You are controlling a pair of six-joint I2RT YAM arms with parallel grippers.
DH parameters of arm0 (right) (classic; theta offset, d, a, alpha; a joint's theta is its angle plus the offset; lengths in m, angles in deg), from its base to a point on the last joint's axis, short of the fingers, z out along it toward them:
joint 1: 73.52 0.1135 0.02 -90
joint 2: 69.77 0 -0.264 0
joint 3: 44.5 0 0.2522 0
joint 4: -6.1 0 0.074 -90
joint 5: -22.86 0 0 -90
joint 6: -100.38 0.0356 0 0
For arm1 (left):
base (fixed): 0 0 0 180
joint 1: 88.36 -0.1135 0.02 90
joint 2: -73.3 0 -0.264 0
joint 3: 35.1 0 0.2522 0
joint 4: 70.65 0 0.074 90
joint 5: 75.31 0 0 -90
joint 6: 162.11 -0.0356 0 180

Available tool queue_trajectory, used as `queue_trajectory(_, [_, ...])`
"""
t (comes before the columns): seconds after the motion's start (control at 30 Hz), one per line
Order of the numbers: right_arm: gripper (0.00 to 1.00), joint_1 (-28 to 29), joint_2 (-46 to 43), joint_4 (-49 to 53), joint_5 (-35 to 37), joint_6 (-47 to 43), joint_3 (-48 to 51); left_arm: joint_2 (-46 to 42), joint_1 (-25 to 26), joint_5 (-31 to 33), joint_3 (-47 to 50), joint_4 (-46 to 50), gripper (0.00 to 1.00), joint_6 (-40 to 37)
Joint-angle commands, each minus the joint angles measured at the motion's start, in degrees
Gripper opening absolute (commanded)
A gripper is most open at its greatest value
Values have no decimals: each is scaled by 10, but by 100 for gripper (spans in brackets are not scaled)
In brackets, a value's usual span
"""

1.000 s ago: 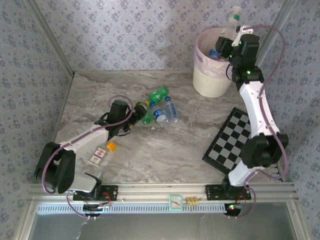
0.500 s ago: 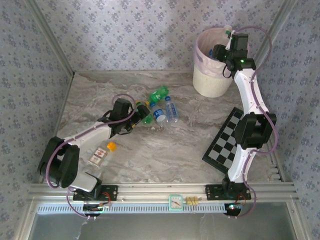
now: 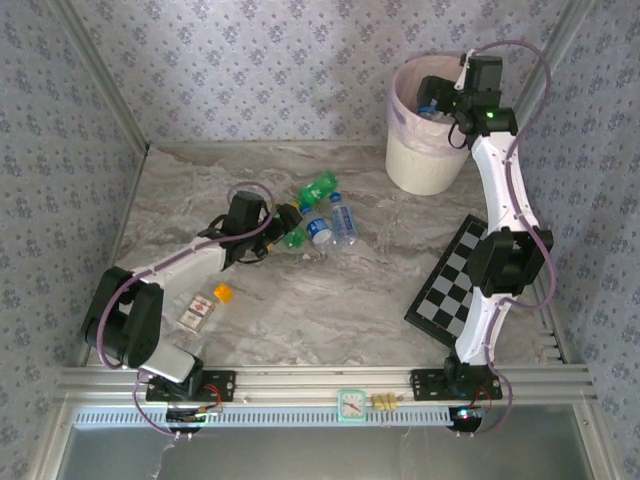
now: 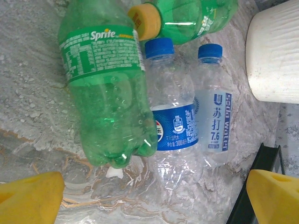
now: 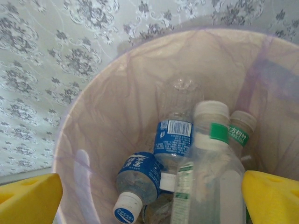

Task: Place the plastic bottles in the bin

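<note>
Several plastic bottles lie clustered mid-table: a green Sprite bottle (image 4: pixel 107 93), a second green one with a yellow cap (image 4: pixel 187 16), and two clear ones with blue caps (image 4: pixel 170 121) (image 4: pixel 215 116). My left gripper (image 3: pixel 280 225) (image 4: pixel 152 200) is open just short of their bases, touching none. The bin (image 3: pixel 425 160) with its pink liner (image 5: pixel 93 116) stands at the far right. My right gripper (image 3: pixel 432 95) (image 5: pixel 149 200) hangs open over its mouth. A clear bottle with a pale label and white cap (image 5: pixel 205 177) is blurred between the fingers, touching neither. More bottles (image 5: pixel 140 179) lie inside.
A black-and-white checkerboard (image 3: pixel 470 280) lies at the right, its dark edge (image 4: pixel 257 186) well away from my left gripper's right finger. A flat red-and-white packet (image 3: pixel 198 311) and a small orange piece (image 3: pixel 223 293) sit near the left arm. The bin's white wall (image 4: pixel 275 51) is beyond the bottles.
My right gripper opened over the bin, letting go of the clear bottle it carried. My left gripper crept forward toward the bottle cluster.
</note>
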State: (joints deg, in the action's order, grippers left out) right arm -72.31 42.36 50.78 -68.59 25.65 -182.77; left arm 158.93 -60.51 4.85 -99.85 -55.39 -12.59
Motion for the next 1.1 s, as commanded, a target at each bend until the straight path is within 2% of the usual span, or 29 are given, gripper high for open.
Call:
queue_trajectory(0.0, [100, 4, -20, 15, 4, -18, -22, 4, 3, -3, -18, 7, 100, -12])
queue_trajectory(0.13, [100, 13, -53, 12, 8, -31, -10, 5, 2, 2, -24, 14, 100, -19])
queue_trajectory(0.27, [100, 34, -103, -1, 11, -44, 42, 0, -3, 8, -28, 24, 100, -29])
queue_trajectory(0.63, [100, 164, -265, -96, 29, -56, 335, -47, -33, 62, -7, 43, 100, -59])
queue_trajectory(0.9, [100, 259, -264, -107, 10, -39, 465, -103, -71, 98, 37, 48, 100, -53])
queue_trajectory(1.07, [100, 288, -215, -84, -24, -47, 475, -124, -86, 117, 55, 51, 100, -41])
